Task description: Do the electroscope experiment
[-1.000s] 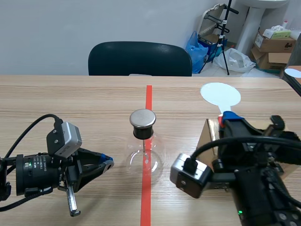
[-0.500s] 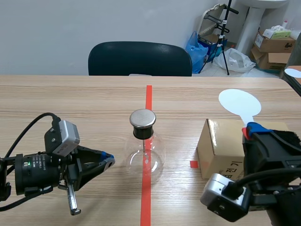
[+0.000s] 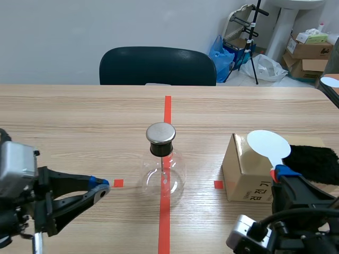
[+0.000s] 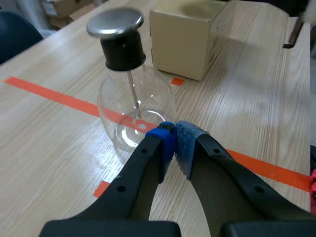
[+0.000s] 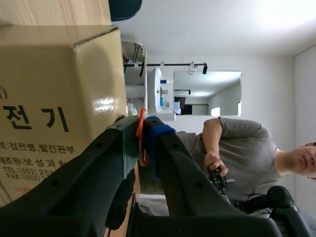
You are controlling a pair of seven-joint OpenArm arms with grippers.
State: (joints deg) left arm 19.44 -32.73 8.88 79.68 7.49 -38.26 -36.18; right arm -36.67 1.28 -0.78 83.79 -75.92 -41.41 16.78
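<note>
Two shifts are seen against a second ago. The right hand (image 3: pixel 282 172) has been drawn back toward the robot, its arm no longer lying near the flask (image 3: pixel 162 172). The white paddle (image 3: pixel 268 144) it carries has been brought from over the far surface (image 3: pixel 79 116) to hang above the cardboard box (image 3: pixel 249 177), just beside the black fur (image 3: pixel 317 161). The paddle's orange-red stem is pinched between that hand's pads, as the right wrist view shows. The left hand (image 3: pixel 100 184) has been pulled back from the flask as well, with its fingers pressed together on nothing.

The flask stands untouched on the red tape line, mid-surface, with its metal cap (image 3: pixel 160 133) on top. It is judged that the paddle is being drawn back from the flask's side and held by the box.

Bare wood is left between flask and box for a later pass toward the cap. The box's near corner and the surface's right edge, close by the fur, are to be minded.
</note>
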